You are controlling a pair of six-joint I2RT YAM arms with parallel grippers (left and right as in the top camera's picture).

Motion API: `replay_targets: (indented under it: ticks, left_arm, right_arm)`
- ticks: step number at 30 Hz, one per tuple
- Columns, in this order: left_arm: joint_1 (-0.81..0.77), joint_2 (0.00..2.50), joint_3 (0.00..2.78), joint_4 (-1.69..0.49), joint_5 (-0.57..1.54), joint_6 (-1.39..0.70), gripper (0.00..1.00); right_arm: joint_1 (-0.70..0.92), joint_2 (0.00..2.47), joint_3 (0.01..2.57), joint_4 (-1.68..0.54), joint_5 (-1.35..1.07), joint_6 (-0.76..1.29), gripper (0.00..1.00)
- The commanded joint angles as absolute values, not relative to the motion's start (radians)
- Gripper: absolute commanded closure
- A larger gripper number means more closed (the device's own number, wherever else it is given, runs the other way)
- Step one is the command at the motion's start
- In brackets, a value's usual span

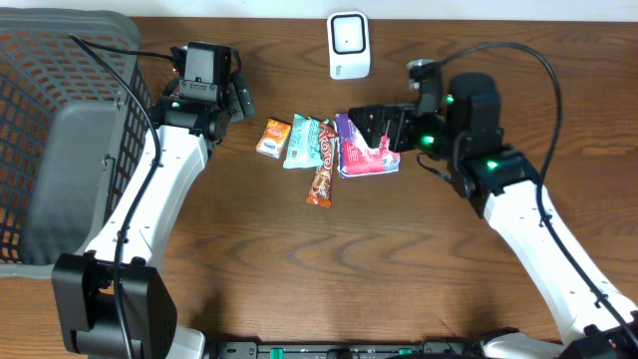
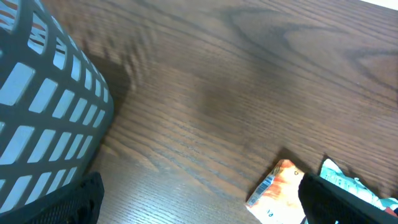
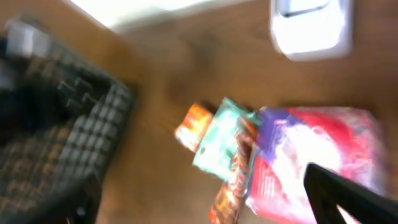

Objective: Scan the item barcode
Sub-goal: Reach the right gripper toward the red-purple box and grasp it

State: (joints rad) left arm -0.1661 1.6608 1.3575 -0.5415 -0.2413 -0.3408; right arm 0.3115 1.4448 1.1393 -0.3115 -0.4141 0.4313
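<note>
Partly hidden pink packet (image 1: 361, 162), blurred, cropped scanner (image 3: 311, 28)

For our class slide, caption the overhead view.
Open left tool beside snack packets; open right tool over the pink packet; white scanner beyond.

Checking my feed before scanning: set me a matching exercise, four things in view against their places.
1 white box-shaped scanner
2 grey plastic mesh basket
3 small orange packet
4 purple-and-pink pouch

A rightmost of the snack cluster
B table's left end
C leftmost of the snack cluster
D table's far edge, centre

Pairs: 1-D, 2-B, 3-C, 4-A
</note>
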Motion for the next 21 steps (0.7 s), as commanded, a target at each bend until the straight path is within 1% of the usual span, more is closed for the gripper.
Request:
replay_targets:
  ticks: [1,3,5,9,21]
  left_arm:
    - [-0.162,1.663,1.357,-0.541,-0.247,-0.35,0.01]
    - [-0.162,1.663,1.357,-0.541,-0.247,-0.35,0.01]
    - [-0.162,1.663,1.357,-0.541,-0.248,-0.35,0.01]
    - [-0.162,1.663,1.357,-0.541,-0.248,-0.35,0.01]
    - [-0.162,1.663,1.357,-0.541,-0.248,-0.35,0.01]
  right_arm:
    - [0.336,1.494,1.314,-0.491,-0.091,0.376,0.01]
    - [0.338,1.551,1.439,-0.68,0.002,0.352,0.01]
    - [0.337,1.604,1.53,-0.805,0.039,0.326,0.01]
    - [0.333,1.702,1.636,-0.969,0.04,0.311,0.01]
    - [0.34,1.929,1.634,-0.931,0.001,0.282,0.01]
